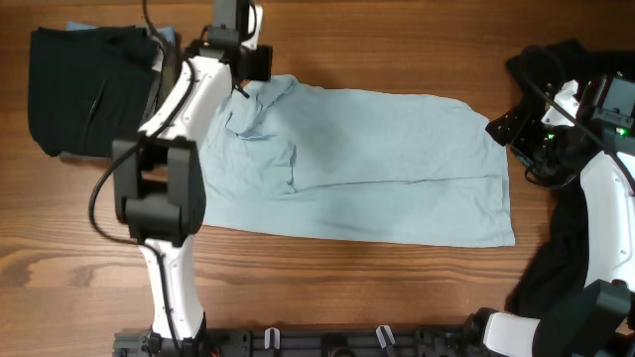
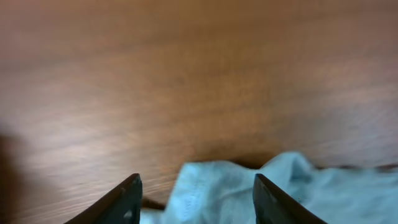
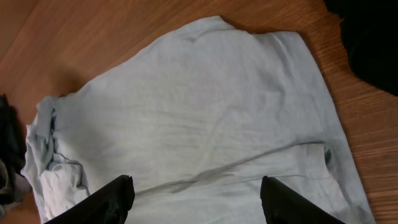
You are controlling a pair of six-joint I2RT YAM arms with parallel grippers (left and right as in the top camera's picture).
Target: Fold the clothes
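Hovering with its jaws apart, the left pincer (image 2: 196,185) is hanging over the bunched end of the light-blue T-shirt (image 1: 367,164), gripping nothing. The right pincer (image 3: 196,182) is standing open above the shirt's other end. The shirt is lying spread across the worktop (image 1: 397,40), with a black T-shirt (image 1: 84,89) lying beside its bunched end.

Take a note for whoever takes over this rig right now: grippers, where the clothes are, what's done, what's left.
Left gripper: open, over the light-blue T-shirt, at its bunched left end.
Right gripper: open, empty, above its right end.
Shirt lies flat in the middle, seemingly folded once lengthwise. A black garment sits far left, other black cloth far right.
Left: smooth the bunched end, finish folding.
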